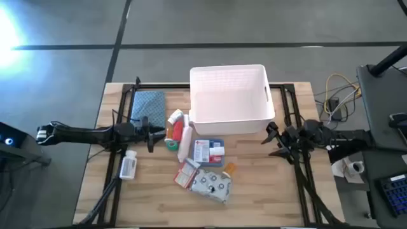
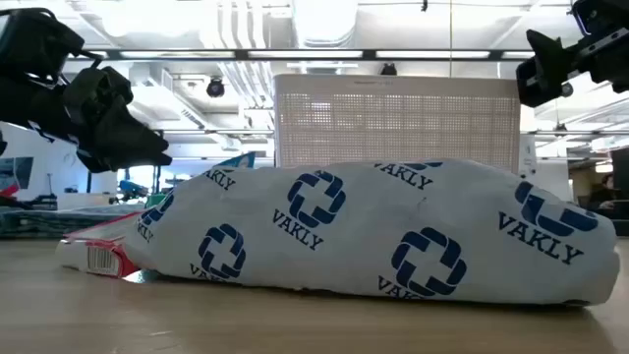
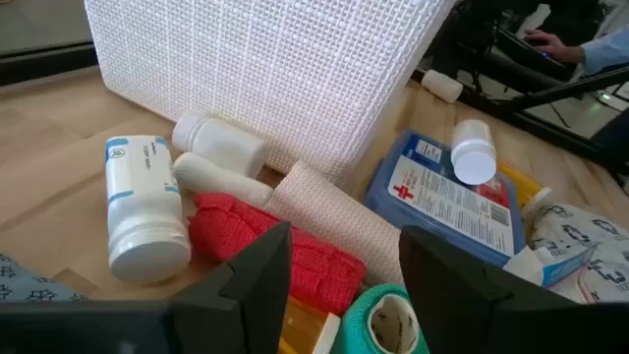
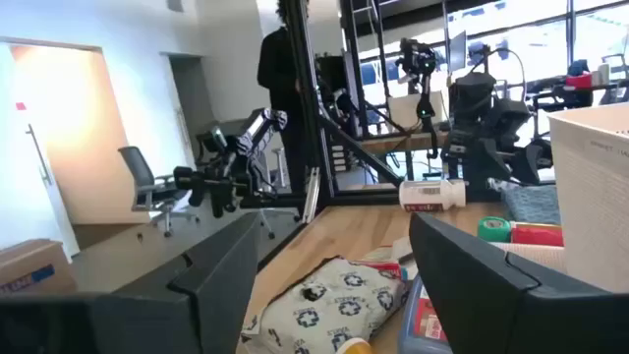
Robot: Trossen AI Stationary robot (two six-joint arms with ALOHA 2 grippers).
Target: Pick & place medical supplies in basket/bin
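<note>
Wooden tabletop [image 1: 152, 203] takes up the lower middle of the overhead view, with the white basket [image 1: 229, 100] at its far middle and the supplies clustered in front of it: a red and white tube [image 1: 185, 141], a green roll [image 1: 172, 144], a blue-white box [image 1: 208, 152], a dotted pouch [image 1: 213, 184] and, apart to the left, a white pill bottle [image 1: 128, 166]. A patterned cloth [image 1: 147, 105] lies left of the basket. The left gripper [image 1: 150, 135] hovers just left of the tubes; its wrist camera shows the fingers [image 3: 257, 278] spread apart and empty, over a red knit roll [image 3: 275, 251] and a blue-labelled bottle [image 3: 145, 202] that the overhead view barely resolves. The right gripper [image 1: 275, 141] hangs right of the basket's near corner, fingers [image 4: 472, 261] wide and empty. From table height the pouch [image 2: 373, 236] hides nearly everything but the basket's lattice wall [image 2: 393, 123].
</note>
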